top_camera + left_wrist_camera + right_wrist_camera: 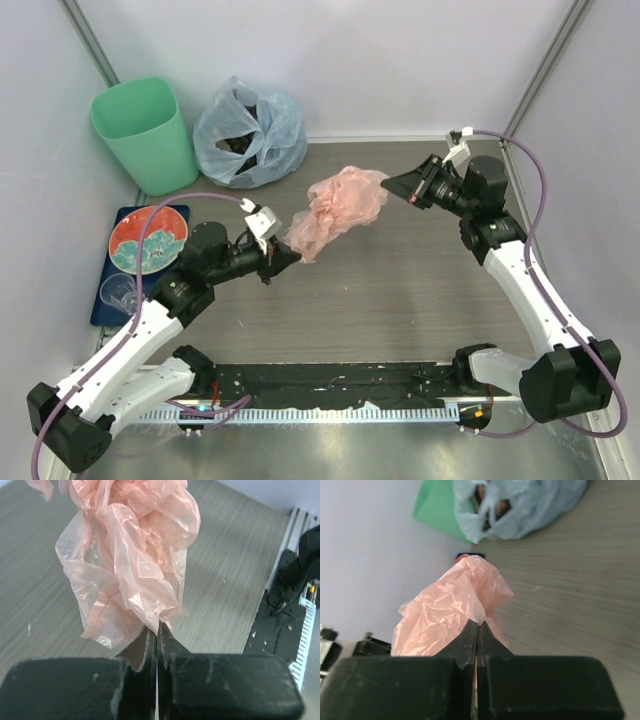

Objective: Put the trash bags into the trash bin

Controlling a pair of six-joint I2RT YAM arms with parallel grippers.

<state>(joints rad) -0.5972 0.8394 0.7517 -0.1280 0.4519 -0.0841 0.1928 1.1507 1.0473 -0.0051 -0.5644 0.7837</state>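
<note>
The crumpled pale-pink trash bag (338, 208) hangs above the table's middle, held between both arms. My left gripper (291, 254) is shut on its lower left end; the left wrist view shows the bag (130, 560) pinched at the fingertips. My right gripper (396, 187) is shut on its right end; the right wrist view shows the bag (452, 607) pinched there too. The mint-green trash bin (146, 133) stands upright and open at the far left corner, apart from both grippers; it also shows in the right wrist view (437, 507).
A bulging pale-blue plastic bag (249, 134) sits right of the bin, also in the right wrist view (520, 502). A red patterned plate (148, 240) and a clear glass (120, 293) lie on a blue mat (105, 290) at the left edge.
</note>
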